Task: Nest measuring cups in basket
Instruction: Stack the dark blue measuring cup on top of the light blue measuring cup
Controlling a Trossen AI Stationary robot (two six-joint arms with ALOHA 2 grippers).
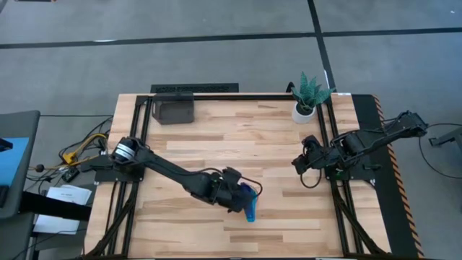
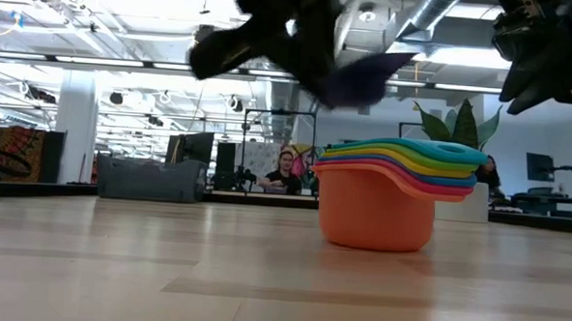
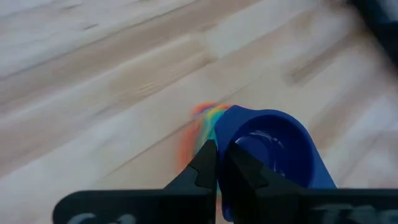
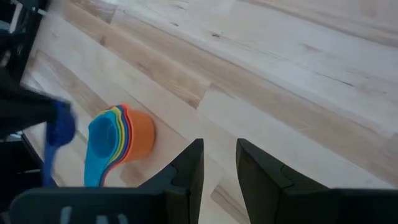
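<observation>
Wooden planks of the table (image 1: pixel 238 130) take up the middle of the high view; the dark grey basket (image 1: pixel 175 110) sits at the far edge, well apart from the left end effector (image 1: pixel 244 196), which holds a blue measuring cup (image 1: pixel 250 208) near the front edge. The right end effector (image 1: pixel 303 163) waits near the potted plant (image 1: pixel 309 94).

At table height, the nested stack of cups (image 2: pixel 393 192), orange outermost, stands upright on the table, with the dark cup overhead.

From the left wrist, fingers (image 3: pixel 205 163) are pinched on the blue cup's rim, above the stack (image 3: pixel 205 127); such a thin grip might let the cup tilt, land askew and tip the stack.

From the right wrist, its fingers (image 4: pixel 189 163) stand apart, holding nothing.
</observation>
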